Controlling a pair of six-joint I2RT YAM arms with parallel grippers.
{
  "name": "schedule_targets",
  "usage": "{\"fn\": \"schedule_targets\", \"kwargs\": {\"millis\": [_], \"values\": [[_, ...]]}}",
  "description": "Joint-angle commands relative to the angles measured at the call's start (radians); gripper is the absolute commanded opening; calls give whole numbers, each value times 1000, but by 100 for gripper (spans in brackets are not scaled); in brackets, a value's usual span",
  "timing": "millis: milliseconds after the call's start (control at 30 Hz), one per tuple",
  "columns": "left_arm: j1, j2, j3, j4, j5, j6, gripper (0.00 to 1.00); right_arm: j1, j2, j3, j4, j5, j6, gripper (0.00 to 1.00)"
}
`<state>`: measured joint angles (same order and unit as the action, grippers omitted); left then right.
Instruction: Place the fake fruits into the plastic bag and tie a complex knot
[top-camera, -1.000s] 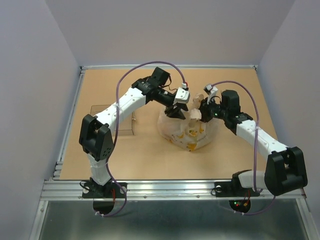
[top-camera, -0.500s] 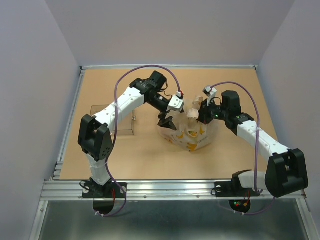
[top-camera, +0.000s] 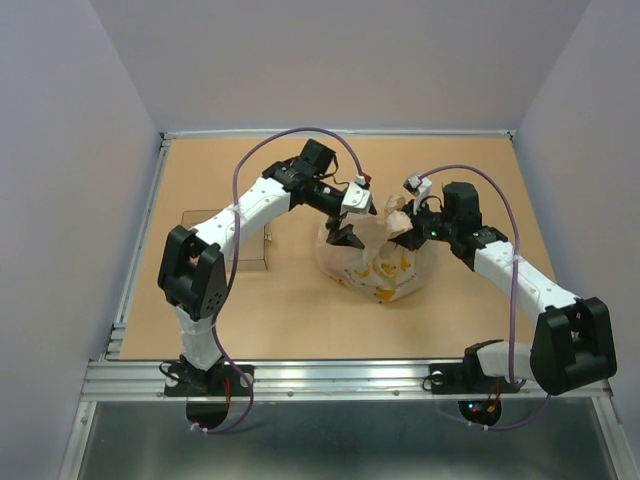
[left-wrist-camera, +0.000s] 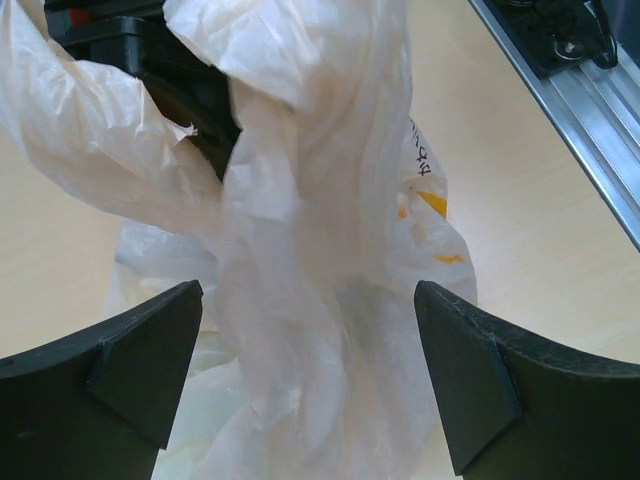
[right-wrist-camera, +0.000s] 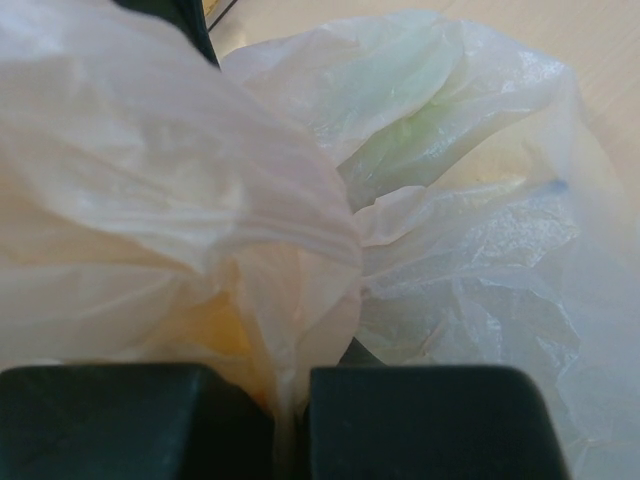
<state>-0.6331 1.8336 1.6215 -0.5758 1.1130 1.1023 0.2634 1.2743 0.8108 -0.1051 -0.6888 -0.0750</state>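
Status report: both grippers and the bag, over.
Left gripper open, straddling the plastic bag's gathered neck. Right gripper shut on it. Nothing in the way; clear tray sits aside, left.

1 plastic bag (top-camera: 378, 262), 1 clear tray (top-camera: 250, 257), 2 arms on 1 bench (top-camera: 300, 310).
The 2 arms are 1 left arm (top-camera: 250, 205) and 1 right arm (top-camera: 510, 268), each ending in 1 tool, 2 in all: the left tool (top-camera: 345, 237) and the right tool (top-camera: 405, 226). 2 purple cables (top-camera: 290, 133), 1 arching over each arm. Each tool shows 2 dark fingers (left-wrist-camera: 130, 360) in its own wrist view. The bag's yellow-orange prints are too crumpled to count.
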Motion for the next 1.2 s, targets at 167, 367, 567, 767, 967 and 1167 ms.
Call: {"fn": "schedule_targets", "kwargs": {"millis": [167,367,567,767,967,1167], "values": [[-36,38,81,-289,107,229,99,7,-7,67,2,21,-9,0],[-37,70,129,-331,99,182,41,7,-10,71,1,6,7,0],[4,105,322,-450,-48,87,0,108,-23,50,22,235,154,1],[70,112,463,-544,-155,131,0,112,-18,88,51,293,281,0],[30,85,373,-538,-92,134,0,112,-7,113,51,229,210,0],[-17,107,339,-333,-67,-88,1,112,-27,99,19,144,126,0]]}}
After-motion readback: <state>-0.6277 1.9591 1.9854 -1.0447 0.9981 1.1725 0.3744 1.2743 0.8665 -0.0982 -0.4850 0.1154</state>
